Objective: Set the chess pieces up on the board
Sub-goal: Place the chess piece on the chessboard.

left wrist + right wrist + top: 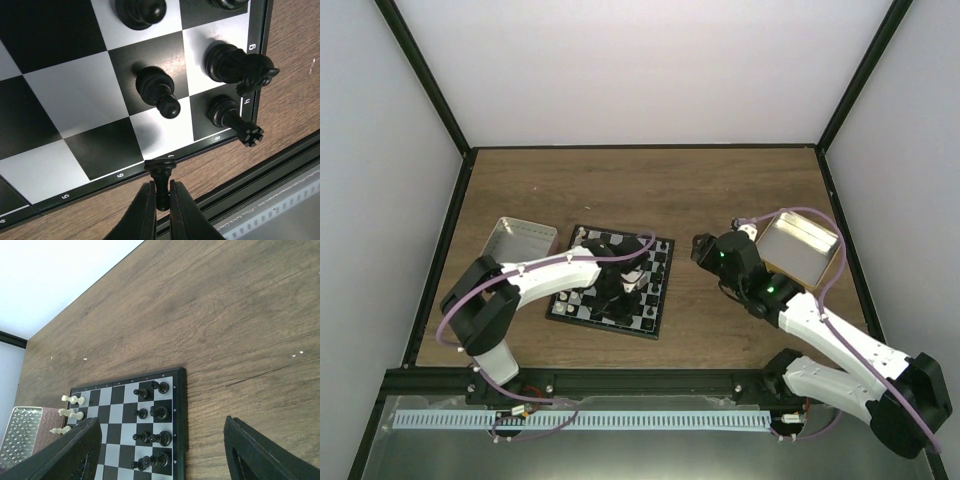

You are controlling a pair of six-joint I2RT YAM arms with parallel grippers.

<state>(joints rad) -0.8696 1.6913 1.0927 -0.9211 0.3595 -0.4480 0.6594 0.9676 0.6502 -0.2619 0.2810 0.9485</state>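
Left wrist view, closest in: the left gripper [160, 202] is clamped on a black piece [160, 172]. Its two fingers [146, 212] pinch the narrow upper end, so the wider base faces the board [75, 95]. What kind of piece it is cannot be made out, nor whether it touches the black border it hangs over, between the numerals 6 and 8. Beyond it stand a pawn [155, 90], a rook [232, 117] in the corner square and a knight [237, 65] next to that, while two more dark pieces are cut off by the top edge. In the right wrist view the right gripper [162, 421] is spread wide with nothing between its fingers [80, 450], which are only partly in frame at the bottom corners. Past them, black pieces [160, 412] stand in two rows along one edge of the board and three white pieces [70, 414] along the opposite edge, the lowest partly behind a finger. A tin [20, 435] beside them is cropped by the frame. From above, the left arm [545, 275] covers the middle of the board and hides many pieces. The right gripper hovers over bare table [640, 190], between the board and a yellowish tin [805, 245] that its arm partly hides.
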